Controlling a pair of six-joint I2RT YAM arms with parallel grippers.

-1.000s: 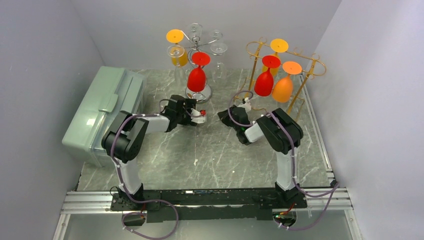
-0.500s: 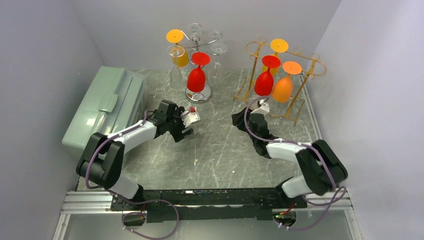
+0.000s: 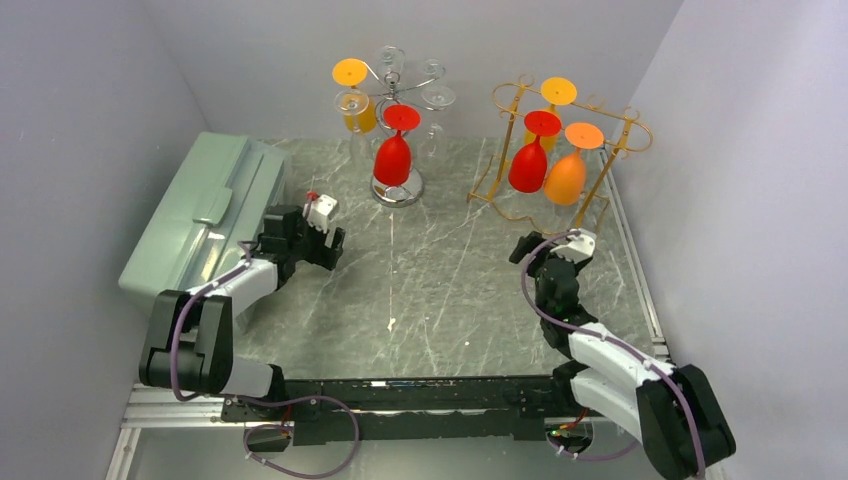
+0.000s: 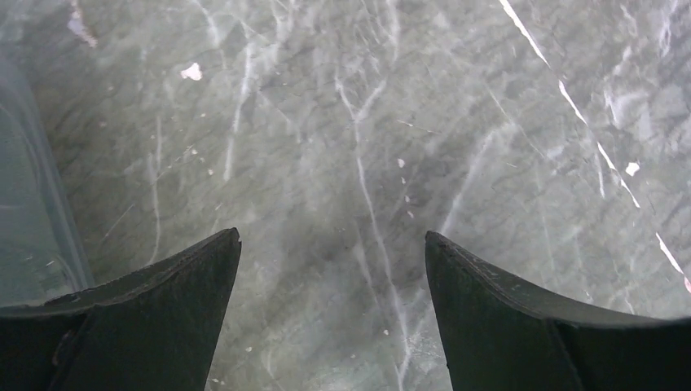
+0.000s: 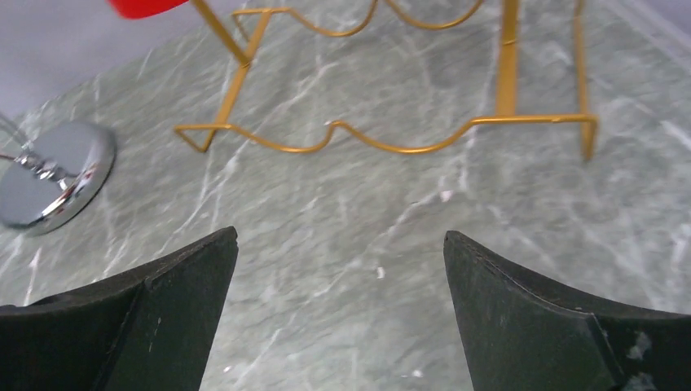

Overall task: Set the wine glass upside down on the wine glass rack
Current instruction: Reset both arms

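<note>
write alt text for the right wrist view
The right gripper hangs open and empty over the marble table. Ahead is the foot of the gold wire rack, a chrome stand base at left, a sliver of red glass top left.

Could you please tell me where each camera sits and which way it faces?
Top external: above and behind the bases, looking down on the marble table, chrome rack, gold rack, left arm and right arm.
Left wrist: on the left arm, facing down at bare marble beside the grey-green case; the open left gripper frames it.
Right wrist: on the right arm, facing the gold rack's foot and chrome rack's base; the open right gripper frames it.
Shared: right wrist and top both show both racks.
</note>
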